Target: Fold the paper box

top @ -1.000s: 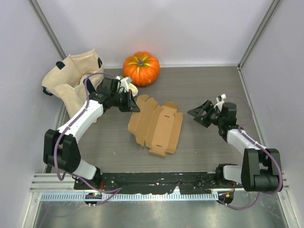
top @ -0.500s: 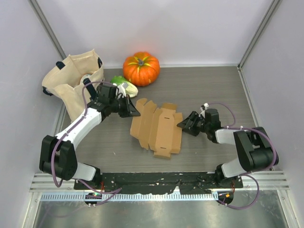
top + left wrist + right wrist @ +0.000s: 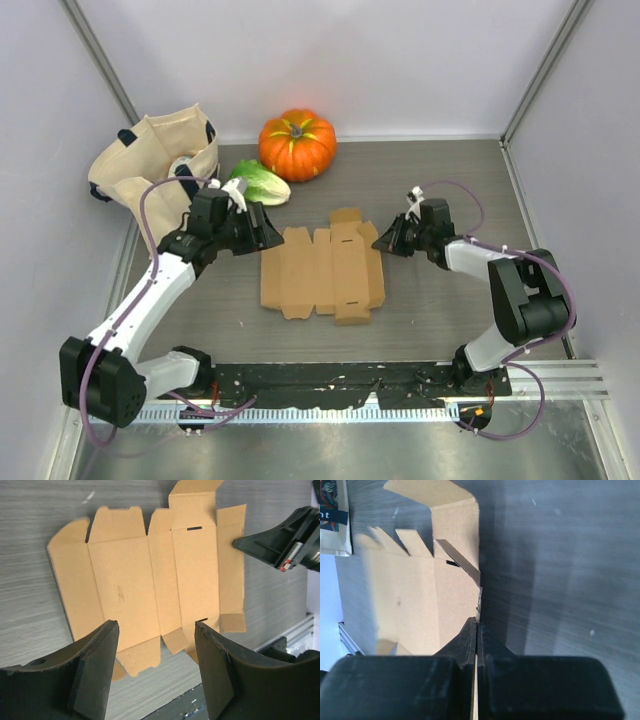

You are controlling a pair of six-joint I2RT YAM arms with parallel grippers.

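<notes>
Left wrist view: near tabs of the paper box (image 3: 150, 580) mostly visible between the spread fingers (image 3: 95, 670) of the left hand (image 3: 156, 630); right hand (image 3: 239, 543), at the box's right edge, cropped by the frame. Right wrist view: box's right edge lost between the right hand's closed fingers; box's left flaps washed out; printed beige item (image 3: 332, 515) beyond them cropped, lettering unreadable.
</notes>
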